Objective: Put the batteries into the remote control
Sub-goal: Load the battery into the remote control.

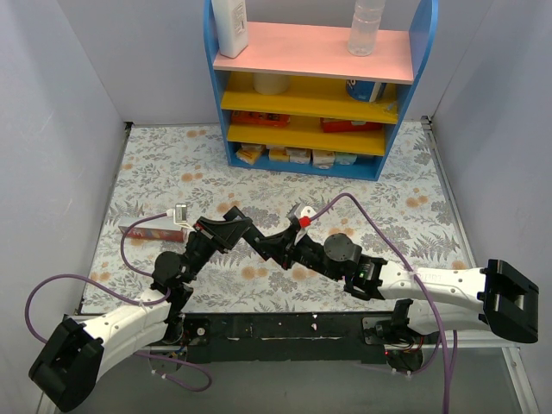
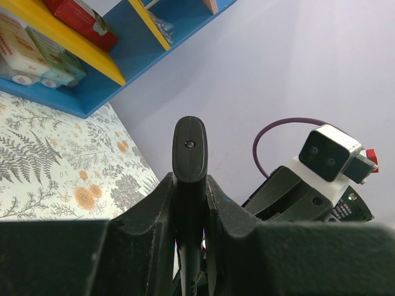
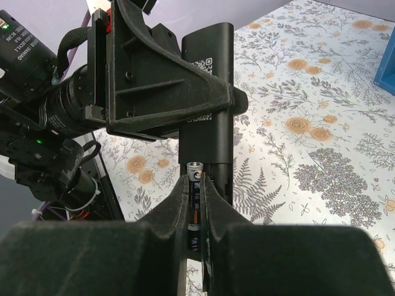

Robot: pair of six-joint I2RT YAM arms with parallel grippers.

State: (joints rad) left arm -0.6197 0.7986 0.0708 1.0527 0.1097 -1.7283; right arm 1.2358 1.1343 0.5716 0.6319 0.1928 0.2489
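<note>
Left claw (image 2: 190, 188) clamps remote control (image 2: 189, 145), long axis running crosswise to the fingers. Right claw (image 3: 195, 185) pinches one battery (image 3: 195, 213) lengthwise, metal tip pointing at remote's end.

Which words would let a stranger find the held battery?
Look above the middle of the floral table. The right pincer grips a battery beside the black remote control; unlike that flat bar, it is a slim cylinder with a silver tip.

Bright, even light fills the room and shadows are soft. Right by the wrist cameras, the black fingers (image 3: 163, 240) look blurry.
</note>
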